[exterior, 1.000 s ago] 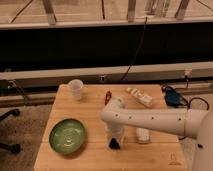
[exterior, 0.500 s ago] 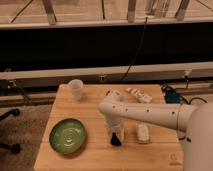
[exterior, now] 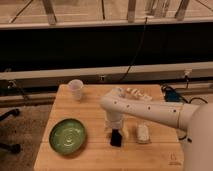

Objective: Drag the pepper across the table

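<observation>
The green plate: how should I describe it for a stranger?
On the light wooden table, the green plate lies near the front left, left of the white end effector. It is the only flat green thing; the cup behind it is white.

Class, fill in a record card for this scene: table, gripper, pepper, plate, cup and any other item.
table: light wood, rectangular
gripper: low over the table's front middle, right of the plate
pepper: not visible in this view
plate: green, front left
cup: white, back left, upright
white object: on the table, just right of the gripper
</observation>
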